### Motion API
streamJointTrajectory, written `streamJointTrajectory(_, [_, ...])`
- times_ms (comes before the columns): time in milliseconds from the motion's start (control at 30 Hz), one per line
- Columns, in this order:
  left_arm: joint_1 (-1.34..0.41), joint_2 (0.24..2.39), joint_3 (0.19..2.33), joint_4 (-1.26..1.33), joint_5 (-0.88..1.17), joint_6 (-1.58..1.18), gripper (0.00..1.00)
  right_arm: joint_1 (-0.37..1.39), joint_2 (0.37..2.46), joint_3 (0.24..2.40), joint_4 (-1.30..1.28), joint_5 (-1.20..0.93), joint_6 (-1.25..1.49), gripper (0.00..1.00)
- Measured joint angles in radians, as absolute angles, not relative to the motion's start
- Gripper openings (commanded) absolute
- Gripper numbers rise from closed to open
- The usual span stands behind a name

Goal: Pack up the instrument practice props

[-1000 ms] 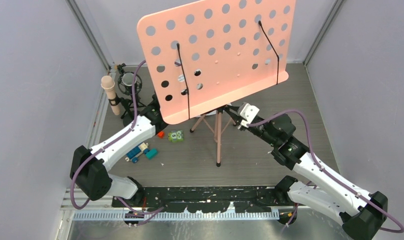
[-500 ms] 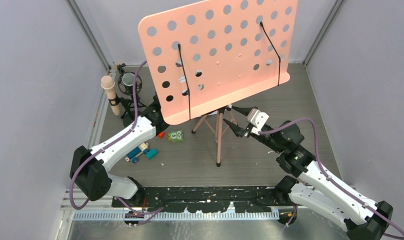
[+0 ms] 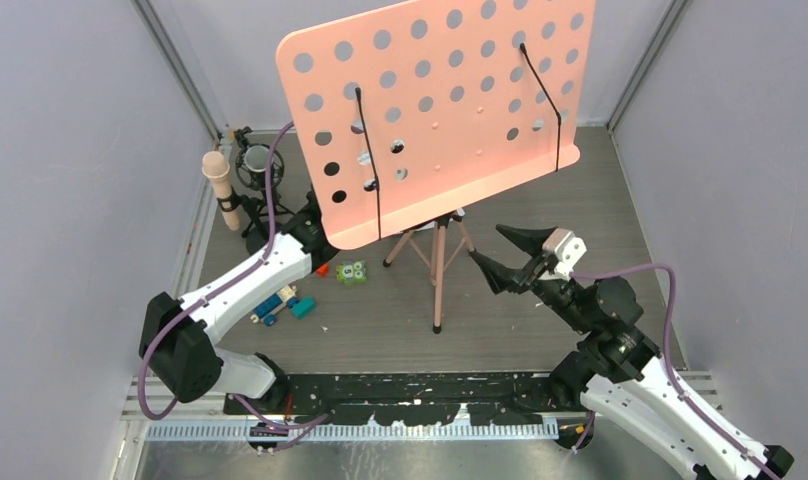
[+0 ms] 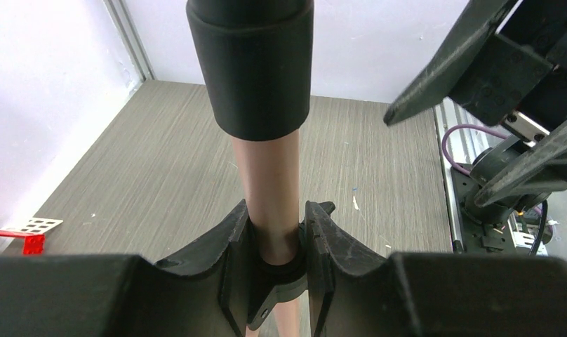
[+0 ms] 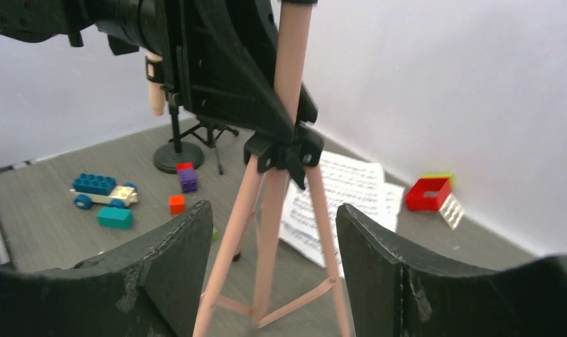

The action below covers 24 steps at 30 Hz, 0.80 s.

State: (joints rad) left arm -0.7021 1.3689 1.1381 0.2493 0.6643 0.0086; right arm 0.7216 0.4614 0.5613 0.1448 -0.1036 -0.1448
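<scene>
My left fingers (image 4: 233,242) grip the pole of the pink perforated-desk tripod music stand (image 3: 430,110) mid table (image 3: 590,200), my right fingers (image 5: 165,270) gape wide near its legs; collapsing it probably needs a leg grabbed next.

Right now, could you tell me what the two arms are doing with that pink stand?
The left tool grips the pink music stand by its pole, just under the black collar, and the stand is upright. The right tool is open beside the tripod legs, touching nothing. The sheet-music pages lie on the floor near the tripod, and the microphone stands at the back left, so nothing is put away yet.
</scene>
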Motion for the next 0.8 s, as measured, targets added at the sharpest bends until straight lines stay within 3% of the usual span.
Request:
streamJointTrajectory(133, [-0.702,1.368,1.138,0.249,0.662,0.009,0.01,0.722,0.380,0.463,0.144,-0.091,-0.049,0.73])
streamJointTrajectory(233, [-0.703,1.368,1.137,0.250,0.664,0.007,0.09,0.722,0.385,0.400,0.153,-0.090,-0.001,0.74])
streamJointTrajectory(367, [-0.702,1.368,1.136,0.255,0.666,-0.003,0.32,0.722,0.443,0.354,0.183,-0.091,0.012,0.75])
streamJointTrajectory(500, [-0.702,1.368,1.136,0.256,0.664,-0.015,0.47,0.722,0.486,0.339,0.241,-0.096,0.014,0.76])
streamJointTrajectory(700, [-0.703,1.365,1.123,0.250,0.656,-0.022,0.78,0.722,0.498,0.326,0.291,-0.104,0.013,0.76])
streamJointTrajectory(800, [-0.708,1.359,1.096,0.231,0.656,-0.022,0.90,0.722,0.498,0.322,0.310,-0.107,0.011,0.86])
